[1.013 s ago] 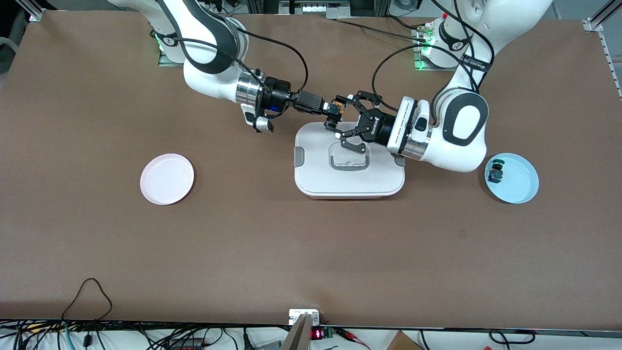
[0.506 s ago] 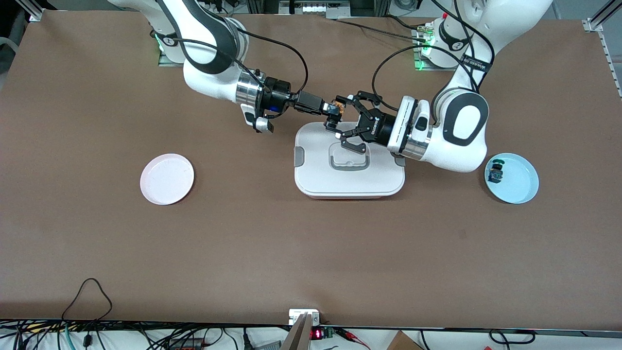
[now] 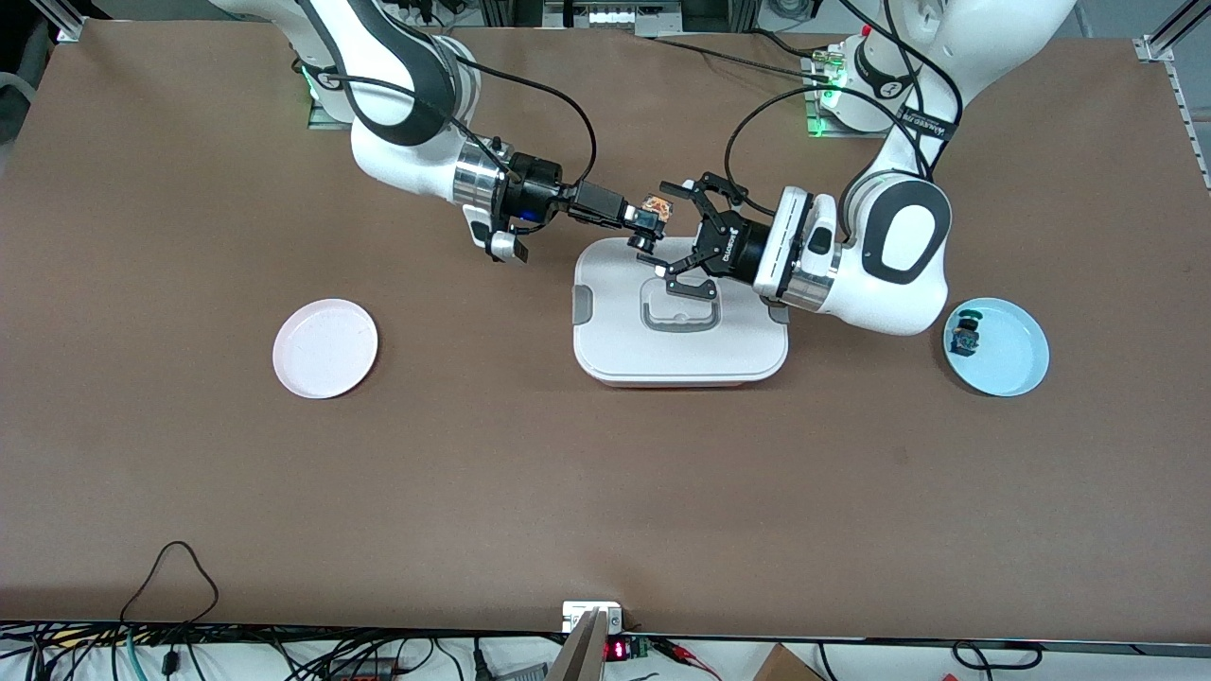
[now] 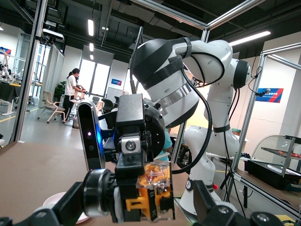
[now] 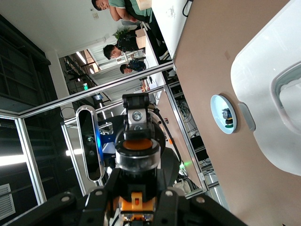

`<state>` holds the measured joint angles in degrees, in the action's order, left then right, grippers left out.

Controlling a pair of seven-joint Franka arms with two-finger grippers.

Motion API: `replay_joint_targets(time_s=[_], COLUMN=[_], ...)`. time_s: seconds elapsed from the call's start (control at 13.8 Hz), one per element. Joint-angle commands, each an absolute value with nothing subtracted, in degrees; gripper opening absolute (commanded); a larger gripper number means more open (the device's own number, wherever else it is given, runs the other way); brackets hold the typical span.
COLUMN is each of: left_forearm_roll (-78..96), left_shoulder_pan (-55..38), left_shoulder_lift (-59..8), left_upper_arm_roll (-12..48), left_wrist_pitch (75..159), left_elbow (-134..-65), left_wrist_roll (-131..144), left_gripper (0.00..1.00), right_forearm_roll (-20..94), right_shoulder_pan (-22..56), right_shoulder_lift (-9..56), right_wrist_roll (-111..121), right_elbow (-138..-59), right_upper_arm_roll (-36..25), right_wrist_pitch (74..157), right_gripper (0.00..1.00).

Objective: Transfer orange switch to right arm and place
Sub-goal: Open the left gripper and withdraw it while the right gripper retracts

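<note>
Above the white lidded box (image 3: 679, 322), clamping the orange switch (image 3: 655, 207) in the right gripper (image 3: 646, 223), fingers closed tight on it. Spreading wide just beside it, touching nothing: the left gripper (image 3: 683, 236). Sitting apart toward either table end: pink plate (image 3: 324, 348), blue plate (image 3: 1005, 355) carrying the green-capped switch (image 3: 965, 335).

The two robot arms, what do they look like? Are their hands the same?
Both arms are glossy white with dark grey patches and looping black cables. The right arm has a shiny silver wrist ring, a small blue light and a slim black right gripper. The left arm has a white wrist and a spidery black left gripper made of open links, with white lettering on its body.
</note>
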<state>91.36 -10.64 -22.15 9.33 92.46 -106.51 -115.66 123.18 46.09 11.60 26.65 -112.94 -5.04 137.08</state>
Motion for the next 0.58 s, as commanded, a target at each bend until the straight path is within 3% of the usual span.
replay_joint_targets(time_s=[0.0, 0.29, 0.51], left_forearm_roll=[93.1, 93.1, 92.8], left_shoulder_pan=[-10.5, -9.0, -7.1], left_shoulder_lift=[-21.7, -21.4, -20.2], left_upper_arm_roll=[9.4, 9.4, 9.3], left_wrist_pitch=[92.5, 92.5, 92.5], left_elbow=[-106.6, -107.4, -109.3], left_wrist_roll=[-115.6, -116.0, -116.2], left_gripper=[1.00, 1.00, 1.00], right_forearm_roll=[122.2, 113.7, 106.1], right_shoulder_pan=[44.5, 41.4, 35.3], right_shoulder_lift=[11.6, 10.6, 10.3], right_wrist_roll=[26.9, 23.6, 23.3], right_elbow=[-111.8, -112.3, -113.1], right_upper_arm_roll=[-5.0, -5.0, -5.0], right_wrist_pitch=[137.5, 135.2, 126.1], right_gripper=[0.00, 0.00, 0.00])
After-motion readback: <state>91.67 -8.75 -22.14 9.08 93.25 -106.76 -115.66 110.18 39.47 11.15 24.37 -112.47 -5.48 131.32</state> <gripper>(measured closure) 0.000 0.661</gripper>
